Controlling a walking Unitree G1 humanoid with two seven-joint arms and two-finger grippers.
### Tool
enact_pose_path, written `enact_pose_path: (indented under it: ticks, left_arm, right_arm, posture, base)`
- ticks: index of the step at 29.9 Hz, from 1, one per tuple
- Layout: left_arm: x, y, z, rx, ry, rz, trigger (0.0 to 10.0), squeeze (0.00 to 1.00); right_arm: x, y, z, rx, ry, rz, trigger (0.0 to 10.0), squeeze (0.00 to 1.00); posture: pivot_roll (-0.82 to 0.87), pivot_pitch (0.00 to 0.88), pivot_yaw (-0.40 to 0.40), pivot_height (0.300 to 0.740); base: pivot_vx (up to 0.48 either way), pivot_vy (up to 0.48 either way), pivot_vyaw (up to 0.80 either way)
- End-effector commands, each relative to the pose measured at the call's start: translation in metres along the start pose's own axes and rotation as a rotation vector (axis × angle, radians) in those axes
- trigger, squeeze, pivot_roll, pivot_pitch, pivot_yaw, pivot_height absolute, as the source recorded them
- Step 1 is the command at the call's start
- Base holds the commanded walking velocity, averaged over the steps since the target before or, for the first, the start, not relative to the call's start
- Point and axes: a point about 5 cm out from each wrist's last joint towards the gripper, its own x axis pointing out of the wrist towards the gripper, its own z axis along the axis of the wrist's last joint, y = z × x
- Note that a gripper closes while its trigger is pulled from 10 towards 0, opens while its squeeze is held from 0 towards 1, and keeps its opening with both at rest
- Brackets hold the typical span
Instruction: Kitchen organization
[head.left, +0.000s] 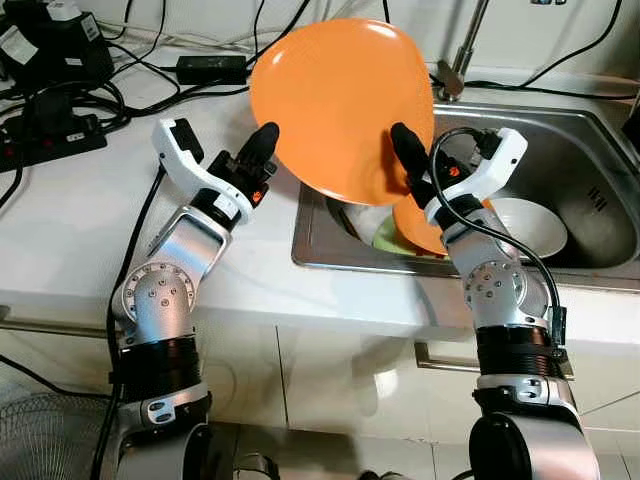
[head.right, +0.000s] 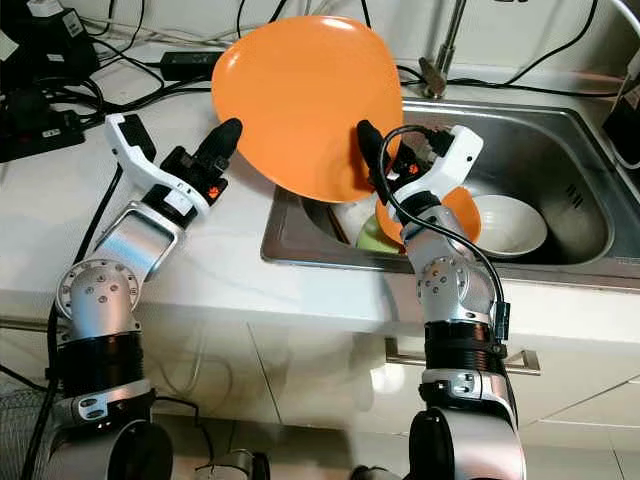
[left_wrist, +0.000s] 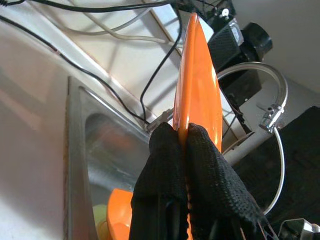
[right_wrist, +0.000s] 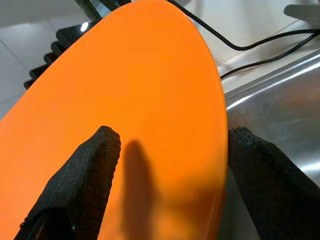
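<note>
Left gripper (left_wrist: 186, 150): jaws clenched on the left rim of the orange plate (head.left: 343, 105). Right gripper (right_wrist: 170, 165): jaws released, straddling the right rim. Plate above the sink's (head.left: 560, 130) left edge, tilted, face toward the robot, long axis left-right. White bowl (head.left: 530, 225) in the sink.

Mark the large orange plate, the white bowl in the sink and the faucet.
Large orange plate (head.left: 340, 100), left eye view: middle of its face.
White bowl (head.left: 535, 228), left eye view: inner wall, right of the right arm.
Metal faucet (head.left: 462, 50), left eye view: the upright stem.
</note>
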Motion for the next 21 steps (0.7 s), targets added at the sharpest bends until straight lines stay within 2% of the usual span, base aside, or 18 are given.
enact_pose_path:
  ticks: [1, 10, 13, 21]
  left_arm:
    - [0.0, -0.009, 0.008, 0.026, -0.013, -0.081, 10.0, 0.0]
    - [-0.001, 0.01, 0.024, 0.083, -0.03, -0.035, 10.0, 0.0]
    - [-0.001, 0.012, 0.027, 0.088, -0.035, -0.034, 10.0, 0.0]
    - [-0.001, 0.015, 0.027, 0.084, -0.032, -0.041, 10.0, 0.0]
  right_arm:
    - [0.0, 0.001, 0.003, 0.021, -0.004, 0.007, 10.0, 0.0]
    - [-0.002, -0.001, 0.007, 0.064, -0.016, 0.007, 10.0, 0.0]
    - [-0.003, -0.001, 0.009, 0.103, -0.03, 0.02, 10.0, 0.0]
    - [-0.003, 0.001, 0.009, 0.134, -0.024, 0.042, 10.0, 0.0]
  posture:
    - [0.07, 0.06, 0.013, 0.74]
    - [0.05, 0.059, 0.013, 0.74]
    - [0.05, 0.059, 0.013, 0.74]
    - [0.05, 0.061, 0.018, 0.74]
  base:
    - [0.0, 0.0, 0.0]
    - [0.0, 0.0, 0.0]
    - [0.0, 0.0, 0.0]
    - [0.0, 0.0, 0.0]
